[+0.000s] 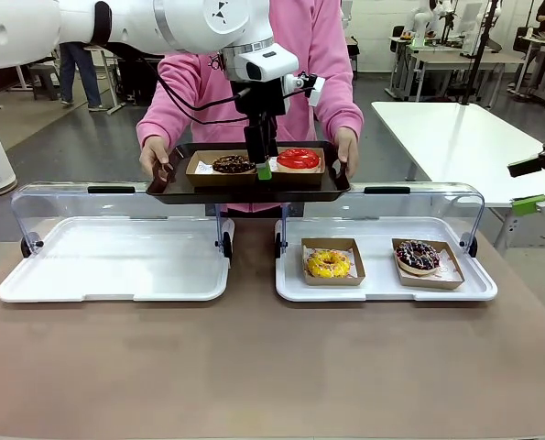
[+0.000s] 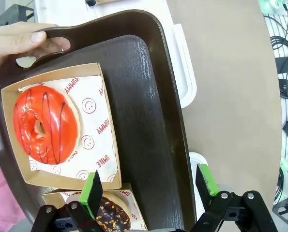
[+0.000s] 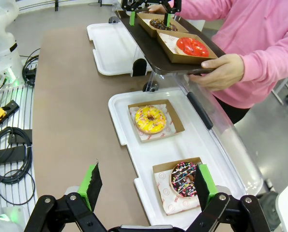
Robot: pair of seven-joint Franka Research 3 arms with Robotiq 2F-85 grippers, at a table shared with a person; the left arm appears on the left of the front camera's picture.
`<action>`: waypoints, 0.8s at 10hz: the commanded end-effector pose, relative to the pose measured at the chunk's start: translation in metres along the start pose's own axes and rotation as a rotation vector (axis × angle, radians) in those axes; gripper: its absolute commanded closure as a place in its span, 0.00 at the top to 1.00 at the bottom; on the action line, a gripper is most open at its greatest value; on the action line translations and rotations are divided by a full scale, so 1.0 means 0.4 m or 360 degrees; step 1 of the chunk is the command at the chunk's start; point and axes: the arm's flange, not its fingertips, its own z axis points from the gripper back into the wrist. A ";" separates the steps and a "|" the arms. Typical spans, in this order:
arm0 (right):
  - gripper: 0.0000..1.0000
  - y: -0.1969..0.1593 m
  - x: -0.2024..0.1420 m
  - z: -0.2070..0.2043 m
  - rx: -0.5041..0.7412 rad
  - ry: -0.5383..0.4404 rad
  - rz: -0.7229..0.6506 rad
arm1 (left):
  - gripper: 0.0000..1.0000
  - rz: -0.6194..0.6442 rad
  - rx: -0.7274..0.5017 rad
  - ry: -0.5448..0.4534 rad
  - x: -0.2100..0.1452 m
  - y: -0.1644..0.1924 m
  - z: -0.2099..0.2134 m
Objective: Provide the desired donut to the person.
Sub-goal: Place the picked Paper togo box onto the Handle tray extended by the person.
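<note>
1. Nearest us, on the right white tray [image 1: 382, 291], we see a yellow donut [image 1: 328, 265] and a sprinkled chocolate donut [image 1: 418, 255], each in its own cardboard box.
2. Our right gripper [image 3: 146, 186] hovers to the right of that tray, jaws spread wide, holding nothing.
3. Farther off, the person [image 1: 304, 55] holds a dark tray [image 1: 171, 183] level by both handles, its long axis running left to right.
4. On it sit a chocolate donut [image 1: 233, 164] and a red donut [image 1: 298, 159], boxed side by side.
5. Our left gripper [image 1: 264, 165] hangs over the dark tray between the two boxes, fully open, empty.
</note>
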 end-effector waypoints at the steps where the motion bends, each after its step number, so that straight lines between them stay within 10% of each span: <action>1: 1.00 -0.004 -0.001 -0.005 -0.0003 -0.0032 0.0018 | 1.00 -0.0007 0.0017 0.0021 -0.001 0.002 0.002; 8: 1.00 -0.004 -0.001 -0.005 -0.0003 -0.0032 0.0018 | 1.00 0.0000 0.0000 0.0000 0.000 0.000 0.000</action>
